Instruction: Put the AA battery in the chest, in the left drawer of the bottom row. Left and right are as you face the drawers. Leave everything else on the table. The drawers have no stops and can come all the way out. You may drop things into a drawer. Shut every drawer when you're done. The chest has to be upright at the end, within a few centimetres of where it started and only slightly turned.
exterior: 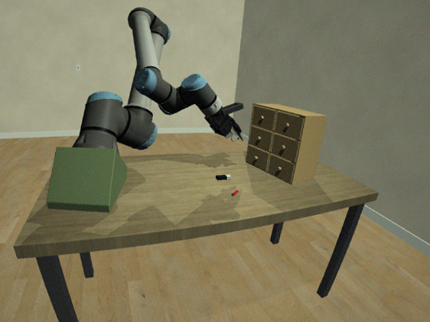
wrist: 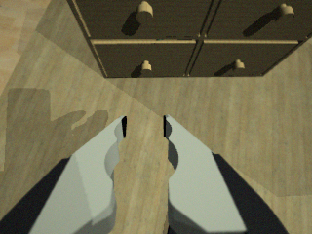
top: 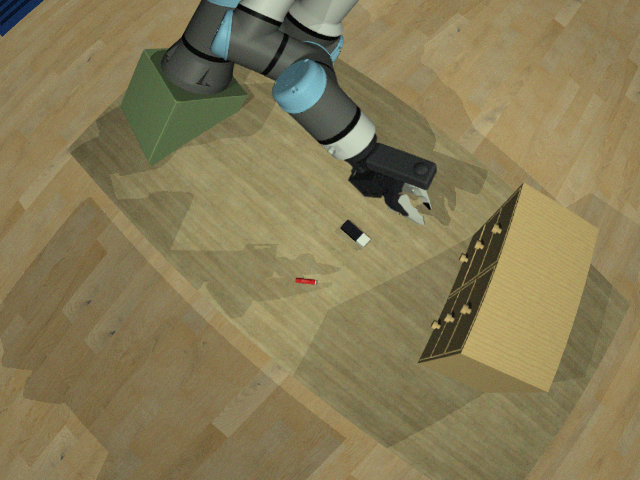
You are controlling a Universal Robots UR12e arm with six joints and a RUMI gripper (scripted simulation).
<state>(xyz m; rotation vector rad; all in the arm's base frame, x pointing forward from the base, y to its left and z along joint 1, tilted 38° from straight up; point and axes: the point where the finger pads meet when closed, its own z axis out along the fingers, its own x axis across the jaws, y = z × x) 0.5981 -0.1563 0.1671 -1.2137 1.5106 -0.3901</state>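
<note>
The red AA battery lies on the table, well away from the chest. The wooden chest stands upright with two columns of three drawers, all shut. The bottom-left drawer has a small round knob. My gripper hangs above the table in front of the chest's left column, pointing obliquely down. Its fingers stand partly apart with nothing between them. The battery is out of the wrist view.
A black and white block lies on the table between the battery and the gripper. The green robot base stands at the table's other end. The bottom-right drawer's knob is beside the left one.
</note>
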